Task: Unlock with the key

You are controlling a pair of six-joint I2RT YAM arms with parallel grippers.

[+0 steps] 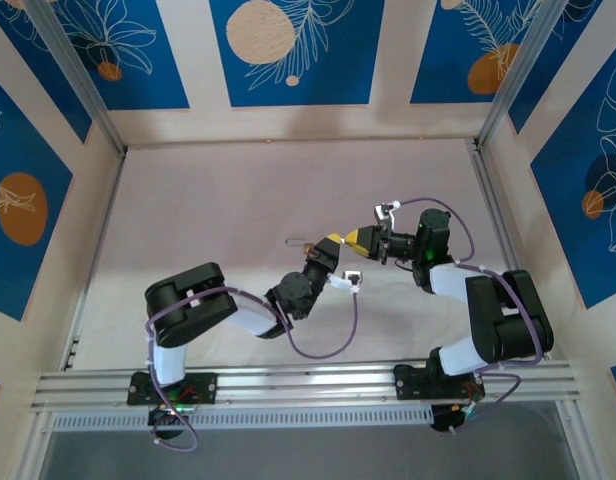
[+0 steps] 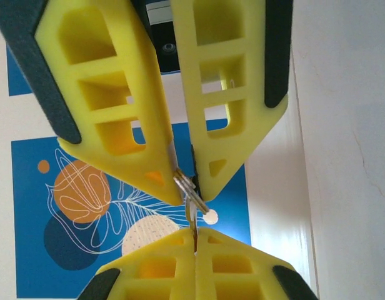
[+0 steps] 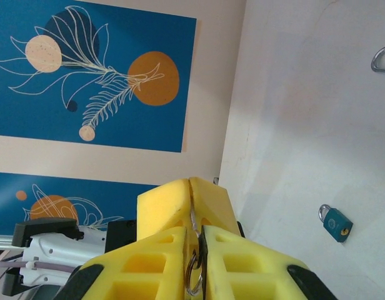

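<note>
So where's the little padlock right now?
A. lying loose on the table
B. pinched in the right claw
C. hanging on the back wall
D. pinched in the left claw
A: the padlock lies on the table with nothing touching it, well apart from the right gripper, which is part open around a metal ring instead.

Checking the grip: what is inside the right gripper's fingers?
A silver ring shows between the right gripper's part-open fingers, with thin metal running up to the left gripper's tips. Whether that is the key's blade cannot be told; its head is covered.
</note>
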